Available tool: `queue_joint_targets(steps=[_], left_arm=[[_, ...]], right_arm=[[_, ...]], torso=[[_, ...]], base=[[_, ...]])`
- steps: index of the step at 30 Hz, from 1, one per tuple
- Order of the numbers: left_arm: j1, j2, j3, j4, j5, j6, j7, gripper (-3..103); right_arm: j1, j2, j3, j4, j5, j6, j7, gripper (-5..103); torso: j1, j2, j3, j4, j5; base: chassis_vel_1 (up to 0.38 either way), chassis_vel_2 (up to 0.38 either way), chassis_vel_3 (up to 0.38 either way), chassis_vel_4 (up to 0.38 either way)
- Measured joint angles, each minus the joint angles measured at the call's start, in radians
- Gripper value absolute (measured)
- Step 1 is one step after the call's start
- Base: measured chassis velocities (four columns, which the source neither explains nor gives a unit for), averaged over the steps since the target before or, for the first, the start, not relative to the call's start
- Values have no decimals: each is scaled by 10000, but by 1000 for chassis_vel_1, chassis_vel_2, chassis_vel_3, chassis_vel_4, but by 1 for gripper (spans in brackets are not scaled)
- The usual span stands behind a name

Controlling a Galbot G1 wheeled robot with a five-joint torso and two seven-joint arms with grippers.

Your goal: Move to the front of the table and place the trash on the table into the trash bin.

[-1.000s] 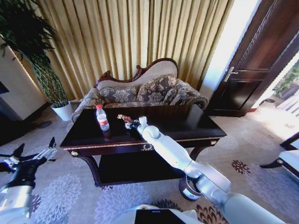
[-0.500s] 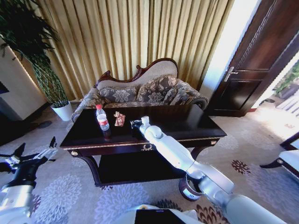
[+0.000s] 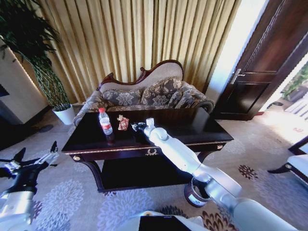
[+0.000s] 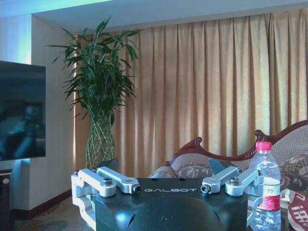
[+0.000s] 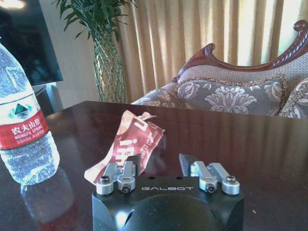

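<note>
The dark glossy table [image 3: 192,127] stands ahead of me. On its left part a clear bottle [image 3: 105,122] with a red cap stands upright, and a crumpled reddish-brown wrapper [image 3: 123,123] lies just right of it. My right gripper [image 3: 136,126] hovers low over the tabletop right beside the wrapper. In the right wrist view the right gripper [image 5: 161,163] is open, and the wrapper [image 5: 132,139] lies just beyond the fingers, not between the two. The bottle [image 5: 24,130] stands to the left of it. The trash bin [image 3: 191,196] sits on the carpet, half hidden by my right arm. My left gripper [image 3: 36,156] hangs open, left of the table.
A carved sofa [image 3: 144,91] stands right behind the table, with curtains behind it. A potted plant [image 3: 48,82] is at the back left and a dark door [image 3: 264,62] at the right. Patterned carpet surrounds the table. The left wrist view shows the left gripper [image 4: 163,168], with the bottle [image 4: 264,187] beyond it.
The right gripper drew back a little from the wrapper, then edged toward it again. The wrapper now lies slightly nearer the bottle. The left arm has not moved.
</note>
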Motion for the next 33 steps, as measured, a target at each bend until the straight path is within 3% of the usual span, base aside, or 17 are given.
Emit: queue_joint_targets(steps=[4, 6, 9, 13, 33], left_arm=[[18, -22, -10, 0, -5, -1, -1, 100], [21, -43, -41, 0, -15, -4, -2, 100], [26, -60, -76, 0, -33, -11, -1, 100], [85, -109, -197, 0, -87, -98, 16, 100], [175, -278, -378, 0, -238, -224, 144, 100]], right_arm=[[154, 178, -130, -176, 44, 6, -23, 61], [224, 312, -232, -314, 53, 29, -79, 73], [274, 468, -266, -470, 49, 79, -154, 78], [429, 814, -286, -895, -13, 192, -229, 97], [1101, 1731, -38, -2416, -519, 433, -269, 100]], torso=[[0, 0, 0, 0, 0], [0, 0, 0, 0, 0], [0, 0, 0, 0, 0], [0, 0, 0, 0, -1], [1, 0, 0, 0, 0]], base=[[0, 0, 0, 0], [0, 0, 0, 0], [0, 0, 0, 0], [0, 0, 0, 0], [0, 0, 0, 0]])
